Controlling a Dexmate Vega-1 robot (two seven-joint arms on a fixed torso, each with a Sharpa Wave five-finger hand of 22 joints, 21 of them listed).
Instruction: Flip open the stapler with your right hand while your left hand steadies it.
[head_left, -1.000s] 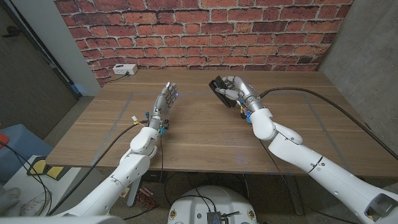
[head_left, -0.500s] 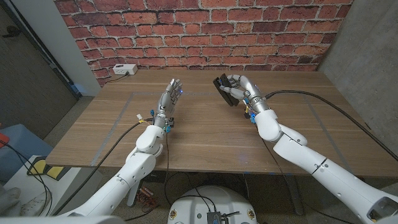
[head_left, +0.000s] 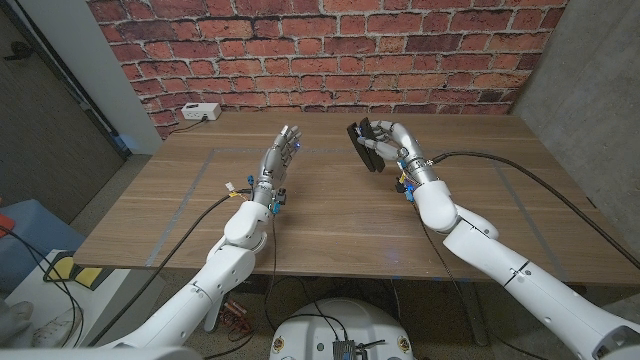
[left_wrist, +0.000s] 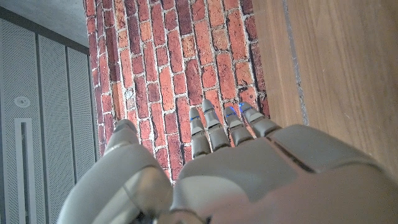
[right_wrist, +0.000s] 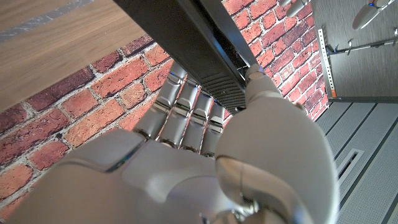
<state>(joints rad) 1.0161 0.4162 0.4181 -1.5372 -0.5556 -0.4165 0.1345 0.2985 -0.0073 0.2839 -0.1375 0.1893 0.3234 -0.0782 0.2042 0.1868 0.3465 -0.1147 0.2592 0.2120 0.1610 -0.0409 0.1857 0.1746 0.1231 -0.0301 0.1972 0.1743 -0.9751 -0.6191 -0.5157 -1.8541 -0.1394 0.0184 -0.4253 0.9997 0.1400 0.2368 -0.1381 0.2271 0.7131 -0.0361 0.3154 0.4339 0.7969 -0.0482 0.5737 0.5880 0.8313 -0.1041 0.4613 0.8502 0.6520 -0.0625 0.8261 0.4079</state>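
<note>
left arm (head_left: 225, 262): white, comes in from near-left corner, reaches toward table middle; cables run along it
right arm (head_left: 480, 250): white, comes in from near-right corner, black cable trailing off to the right
table (head_left: 330, 225): wooden, pale tape lines on left and right parts
left hand (head_left: 277, 162): left of centre, past mid-table, fingers straight and a little apart, grasping nothing; left wrist view shows fingertips (left_wrist: 214, 121) pointing at the brick wall, palm not on anything that I can see
right hand (head_left: 392, 147): right of centre, far half of table, fingers curled around the stapler, thumb on its near face
stapler (head_left: 365, 145): black, in right hand, far-centre of table, tilted, long body angled; cannot tell if it touches the tabletop; well apart from left hand
stapler close-up: right wrist view shows dark body with metal channel (right_wrist: 205, 59) crossing the fingers (right_wrist: 186, 112), thumb pressed on its edge
white box (head_left: 201, 112): far-left table corner, cable attached
brick wall (head_left: 320, 50): red, behind far table edge
</note>
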